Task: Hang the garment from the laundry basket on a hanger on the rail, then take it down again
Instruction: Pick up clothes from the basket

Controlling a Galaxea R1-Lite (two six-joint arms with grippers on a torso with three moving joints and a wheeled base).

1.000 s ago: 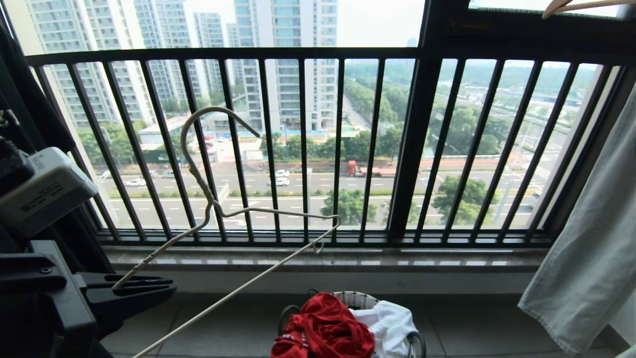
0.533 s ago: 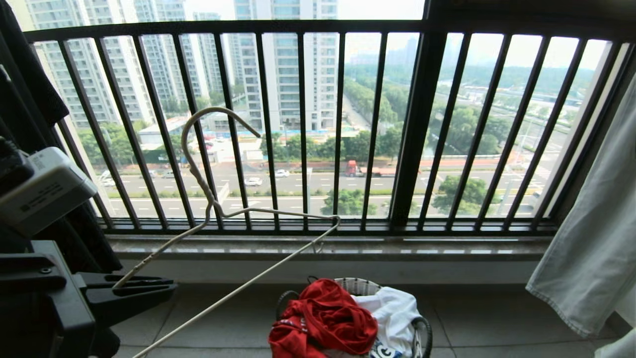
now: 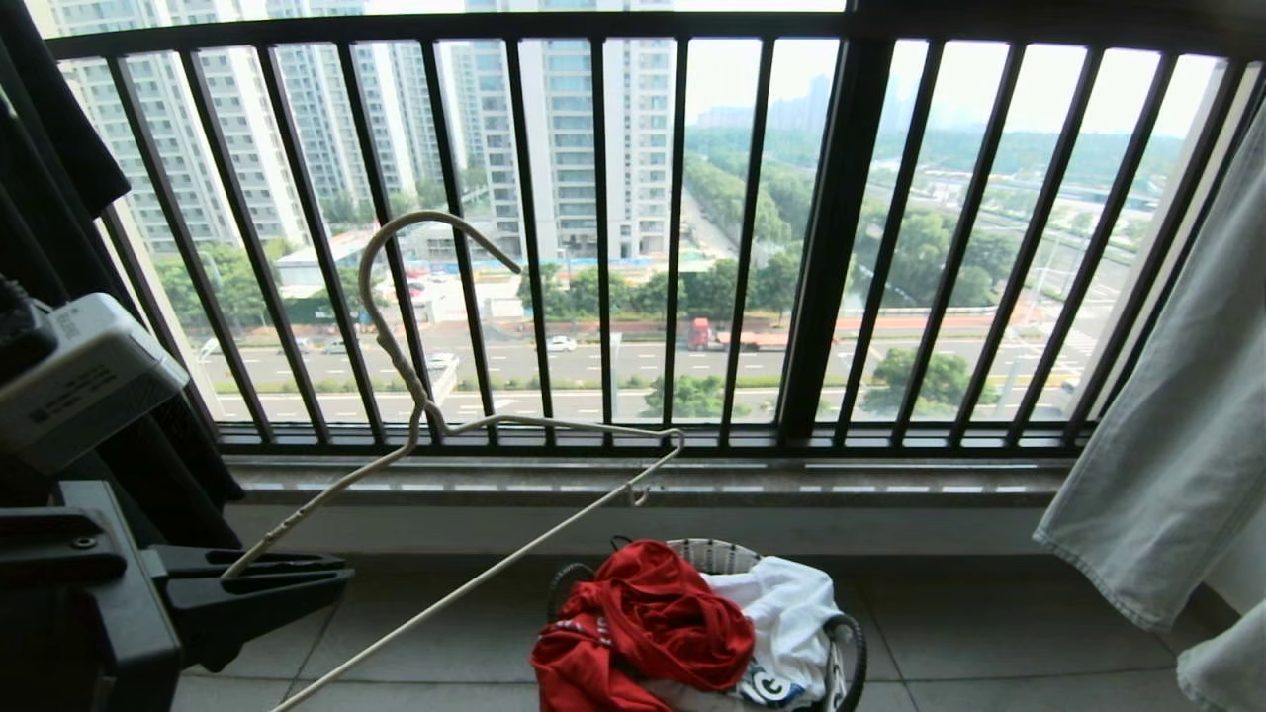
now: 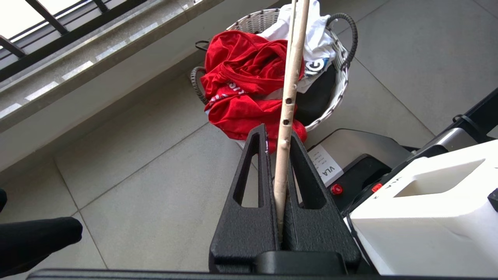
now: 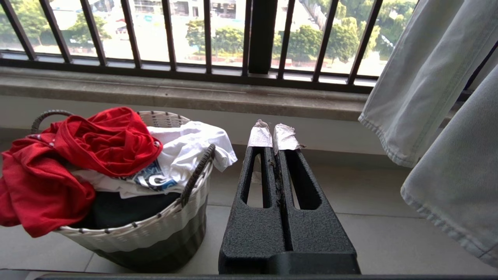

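Note:
The red garment (image 3: 643,623) lies crumpled on top of the white laundry basket (image 3: 717,554) on the floor tiles below the window. My left gripper (image 3: 331,576), low at the left, is shut on one arm of the cream-white hanger (image 3: 415,386), whose hook points up in front of the window bars. In the left wrist view the hanger (image 4: 290,89) runs out between the shut fingers of the left gripper (image 4: 278,134) over the garment (image 4: 241,66) and basket (image 4: 342,77). My right gripper (image 5: 272,134) is shut and empty beside the basket (image 5: 155,229) and garment (image 5: 101,140). The rail is out of view.
A pale grey-green garment (image 3: 1167,425) hangs down at the right. The dark barred window railing (image 3: 831,247) and a stone sill (image 3: 890,485) close off the far side. A white printed shirt (image 3: 791,613) shares the basket. A black garment (image 3: 49,148) hangs at the left.
The head camera has sunk lower: railing and sill sit higher in the picture and more of the basket shows. The left gripper and hanger hold the same place in the view.

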